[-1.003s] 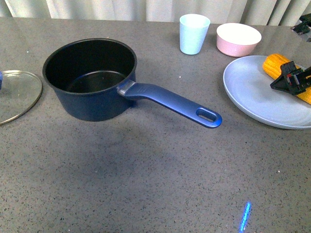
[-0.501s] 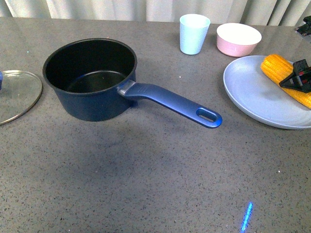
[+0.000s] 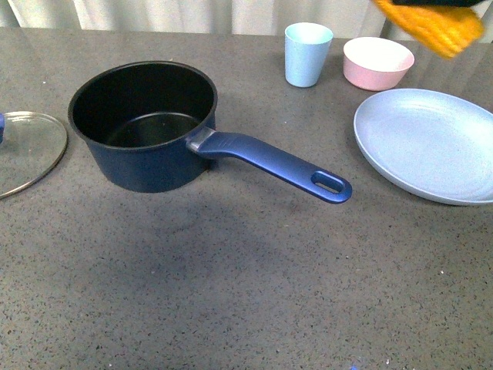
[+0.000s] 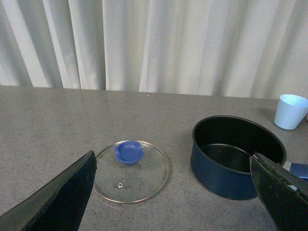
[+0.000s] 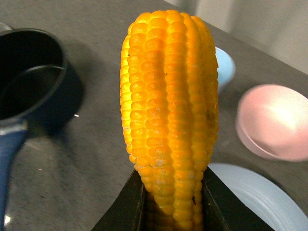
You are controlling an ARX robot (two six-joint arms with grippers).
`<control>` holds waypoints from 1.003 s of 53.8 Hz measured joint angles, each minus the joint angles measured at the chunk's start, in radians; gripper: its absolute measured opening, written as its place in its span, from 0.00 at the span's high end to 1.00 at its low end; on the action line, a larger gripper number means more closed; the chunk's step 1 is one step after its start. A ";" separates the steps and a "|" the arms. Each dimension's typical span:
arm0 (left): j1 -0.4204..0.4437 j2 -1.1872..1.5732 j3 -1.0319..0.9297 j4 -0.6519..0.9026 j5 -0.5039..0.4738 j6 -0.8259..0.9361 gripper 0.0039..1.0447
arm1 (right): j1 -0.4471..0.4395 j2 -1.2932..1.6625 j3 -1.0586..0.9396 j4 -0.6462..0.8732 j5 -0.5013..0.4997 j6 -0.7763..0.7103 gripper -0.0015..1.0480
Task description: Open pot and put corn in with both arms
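**Desk:** What surface are you working over?

**Operator:** I have a dark grey speckled counter (image 3: 231, 293), with pale pleated curtains (image 4: 154, 43) hanging along its far edge. The dark blue pot (image 3: 139, 166) stands open on it. Its long handle runs toward my right and toward me. The glass lid (image 3: 27, 150) with the blue knob lies flat to the left of the pot, near it but not touching. Behind the pot, to the right, I see a pale blue cup (image 3: 306, 55) and a pink bowl (image 3: 377, 65) just beside it. A wide blue-grey plate (image 3: 424, 146) sits in front of the bowl.

**Desk:** And the corn?

**Operator:** The corn (image 5: 168, 110) is up in the air, and the right jaws are clamped on it. On the right wrist camera two black fingers (image 5: 127, 207) press its sides near one end, and the rest of the cob sticks straight out. On the front camera it is a blurred streak at the top right corner, over the pink bowl. It is well apart from the pot.

**Desk:** The left side?

**Operator:** The left jaws stand wide apart over the counter, gripping nothing. Between them I see the lid and the pot.
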 joint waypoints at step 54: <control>0.000 0.000 0.000 0.000 0.000 0.000 0.08 | 0.496 0.499 0.584 -0.175 0.124 0.047 0.50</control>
